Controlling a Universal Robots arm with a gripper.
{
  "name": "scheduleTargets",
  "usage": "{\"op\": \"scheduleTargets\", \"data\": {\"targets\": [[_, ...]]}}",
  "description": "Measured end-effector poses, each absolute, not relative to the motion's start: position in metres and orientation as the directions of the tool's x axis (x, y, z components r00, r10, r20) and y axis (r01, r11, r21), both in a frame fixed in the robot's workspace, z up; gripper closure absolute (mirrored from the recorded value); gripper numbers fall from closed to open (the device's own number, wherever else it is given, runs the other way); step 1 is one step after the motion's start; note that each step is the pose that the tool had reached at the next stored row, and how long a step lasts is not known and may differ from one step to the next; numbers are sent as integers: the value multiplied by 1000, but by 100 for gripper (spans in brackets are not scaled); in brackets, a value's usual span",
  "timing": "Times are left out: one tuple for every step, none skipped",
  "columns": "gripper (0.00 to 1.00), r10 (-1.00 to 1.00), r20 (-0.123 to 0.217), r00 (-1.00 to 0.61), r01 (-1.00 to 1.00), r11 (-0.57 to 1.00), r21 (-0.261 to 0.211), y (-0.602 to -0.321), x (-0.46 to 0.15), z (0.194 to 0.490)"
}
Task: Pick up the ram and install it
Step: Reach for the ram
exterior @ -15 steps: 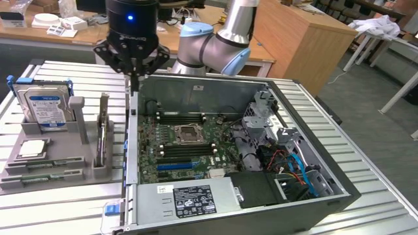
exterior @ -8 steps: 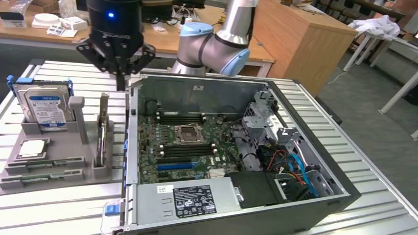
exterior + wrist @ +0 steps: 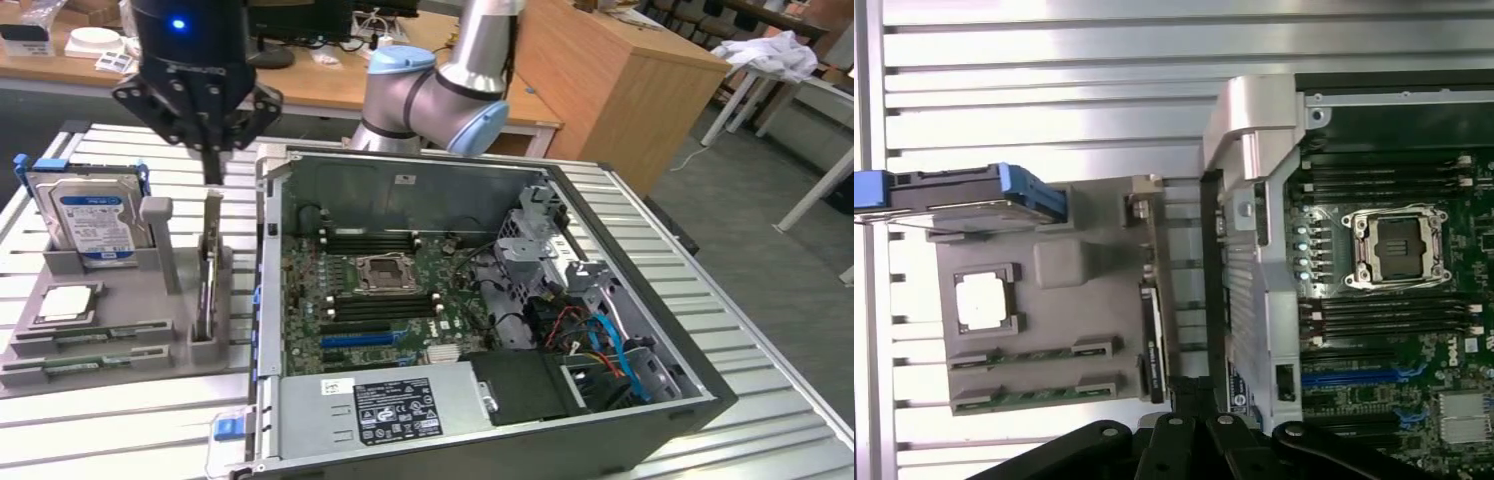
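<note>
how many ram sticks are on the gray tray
2. The first ram stick lies on the gray tray beside the cpu chip; the second ram stick lies parallel, nearer the tray's edge. None looks hidden.

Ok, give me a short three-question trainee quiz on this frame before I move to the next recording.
1. True or false: two ram sticks sit in the grey holder.
2. The gripper is: A wide open; B shut, holding nothing; C clamped on a ram stick.
3. Is any ram fitted in the black memory slots beside the CPU socket?
Key: 1 true; 2 B; 3 no, they are empty.
</note>
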State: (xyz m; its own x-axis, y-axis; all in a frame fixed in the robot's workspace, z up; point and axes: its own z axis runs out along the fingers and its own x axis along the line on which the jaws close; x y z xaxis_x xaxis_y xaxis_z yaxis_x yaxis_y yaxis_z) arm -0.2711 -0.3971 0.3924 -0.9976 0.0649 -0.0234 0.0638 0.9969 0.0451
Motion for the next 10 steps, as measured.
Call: {"op": "scheduleTargets", "data": {"targets": [[89, 65, -23, -998, 64, 997, 45, -397, -275, 392], [89, 64, -23, -998, 63, 997, 45, -397, -278, 392], [89, 64, -23, -998, 63, 997, 45, -397, -282, 392], [89, 64, -23, -998, 63, 997, 45, -397, -286, 392], [89, 64, -23, -998, 62, 997, 45, -397, -290, 392], [89, 63, -23, -998, 62, 997, 45, -397, -293, 392], [89, 63, -23, -998, 62, 997, 45, -397, -297, 392], [89, 63, -23, -998, 62, 997, 45, -397, -300, 392], [89, 63, -23, -998, 62, 997, 45, -396, -304, 392], [89, 62, -23, -998, 61, 997, 45, -396, -307, 392]]}}
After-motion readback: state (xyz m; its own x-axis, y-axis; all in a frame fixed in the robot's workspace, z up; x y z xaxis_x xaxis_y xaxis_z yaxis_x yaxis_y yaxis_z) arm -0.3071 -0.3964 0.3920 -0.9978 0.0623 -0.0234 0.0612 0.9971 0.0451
